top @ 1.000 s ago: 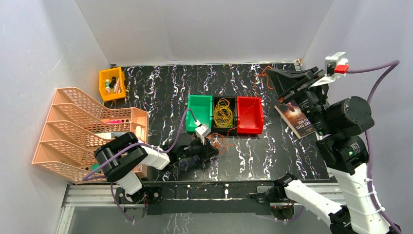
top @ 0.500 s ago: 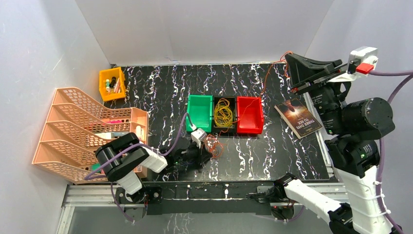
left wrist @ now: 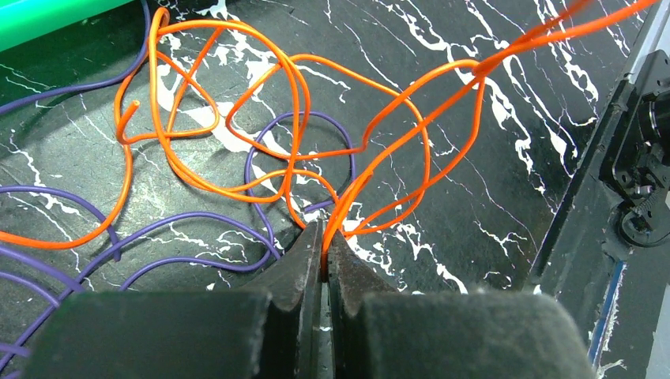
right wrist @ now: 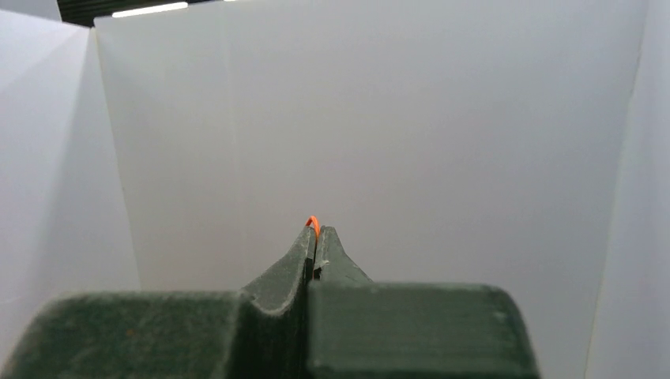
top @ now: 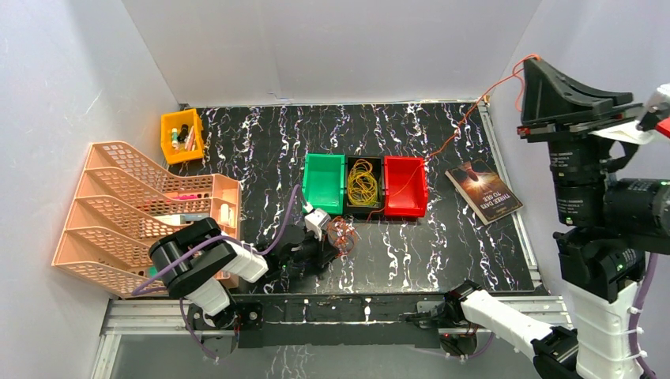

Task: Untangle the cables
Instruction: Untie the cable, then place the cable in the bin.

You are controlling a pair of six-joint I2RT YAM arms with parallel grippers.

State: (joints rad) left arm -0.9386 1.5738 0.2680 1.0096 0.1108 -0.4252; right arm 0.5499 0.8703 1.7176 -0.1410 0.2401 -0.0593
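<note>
On marbled black tabletop (left wrist: 490,181), glossy looped cables (left wrist: 476,71)

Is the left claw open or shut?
Shut: the left gripper has its tips pressed together, pinching an orange cable between them.

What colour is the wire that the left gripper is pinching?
Orange. The wire shows best in the left wrist view.

Glossy smooth-sheathed cables (left wrist: 351,189); shiny black marbled table (left wrist: 506,158); matt, rough-textured left gripper (left wrist: 324,254)
</note>
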